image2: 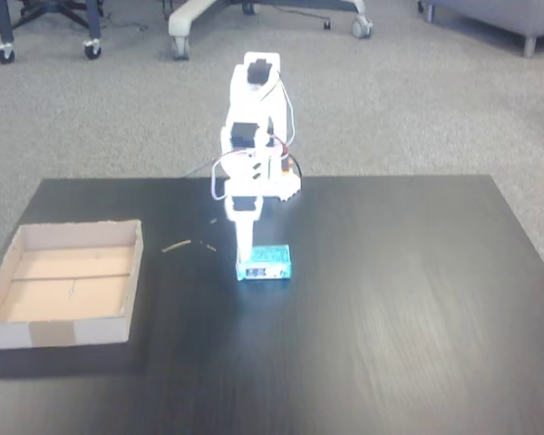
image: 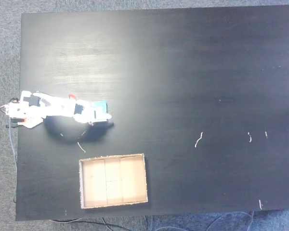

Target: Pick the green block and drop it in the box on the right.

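Observation:
The green block (image: pixel 101 105) (image2: pixel 265 263) is a small teal square right at the tip of my gripper (image: pixel 97 114) (image2: pixel 254 258), near the arm's side of the black table. One white finger (image2: pixel 243 237) comes down against the block's left side in a fixed view from the front; the other finger is hidden. I cannot tell whether the jaws are closed on the block, but it rests on the table. The box (image: pixel 146 178) (image2: pixel 136 272), a shallow tan cardboard tray with nothing in it, lies apart from the gripper, below it in a fixed view from above.
Small pale scraps (image: pixel 198 140) lie on the black table (image: pixel 192 72), and a thin twig (image2: pixel 177 246) lies between the arm and the box. Wheeled chair bases (image2: pixel 254 9) stand on the grey carpet behind the arm. Cables hang off the table edge.

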You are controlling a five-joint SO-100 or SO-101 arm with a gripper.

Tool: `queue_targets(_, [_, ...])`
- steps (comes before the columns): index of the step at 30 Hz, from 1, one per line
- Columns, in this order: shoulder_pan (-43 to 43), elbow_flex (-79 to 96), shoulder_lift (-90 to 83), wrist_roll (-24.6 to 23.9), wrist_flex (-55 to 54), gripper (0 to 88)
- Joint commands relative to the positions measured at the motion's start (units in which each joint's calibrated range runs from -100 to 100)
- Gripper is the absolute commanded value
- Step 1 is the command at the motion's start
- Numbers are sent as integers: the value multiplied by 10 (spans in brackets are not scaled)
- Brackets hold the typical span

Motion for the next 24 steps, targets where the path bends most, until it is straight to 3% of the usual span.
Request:
queue_targets(1, [-37, -47, 33, -5, 2, 435])
queue_targets(5, [-58, -42, 57, -9, 13, 424])
queue_targets(13, [-53, 7, 33, -9, -15, 224])
queue_targets(17, [-32, 28, -67, -6, -16, 214])
queue_targets(20, [25, 32, -237, 6, -11, 220])
queue_targets(24, [192, 46, -418, 27, -59, 224])
